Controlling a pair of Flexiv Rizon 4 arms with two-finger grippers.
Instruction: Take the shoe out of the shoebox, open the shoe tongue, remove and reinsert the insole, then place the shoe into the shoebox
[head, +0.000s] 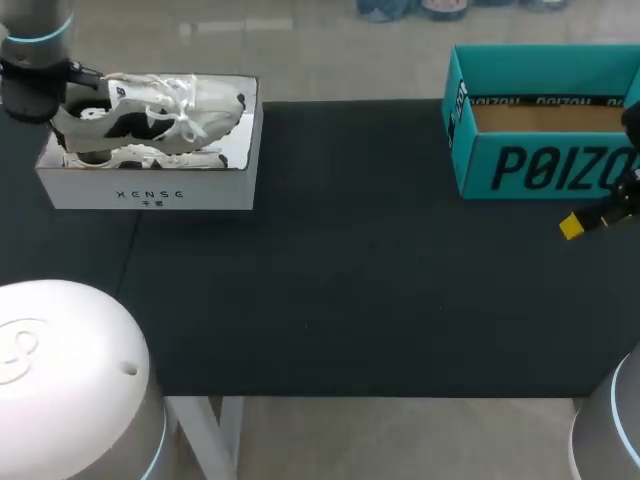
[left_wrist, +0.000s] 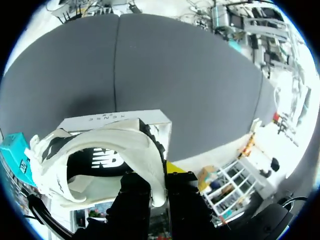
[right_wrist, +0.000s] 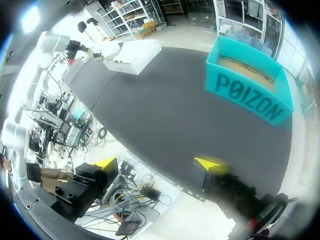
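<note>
Across the dark table you have 2 boxes well apart: the teal box at your right, open and showing bare cardboard inside, and the white shoebox at your far left. The shoe, a white and black sneaker with loose white laces, is at the open top of the white shoebox; you cannot tell whether its sole is clear of the rim. Your left gripper is pinching the shoe at the heel collar, 1 finger inside the opening and 1 outside. Your right gripper hangs with its fingers spread and nothing between them, just in front of the teal box. Expect the shoe to be light, with a stiff sole and heel but a soft upper, so the toe will likely sag from a grip this far back. The heel collar is the firmest part to hold. The tongue, the laces and the insole are limp, so take them near an edge and pull gently.
</note>
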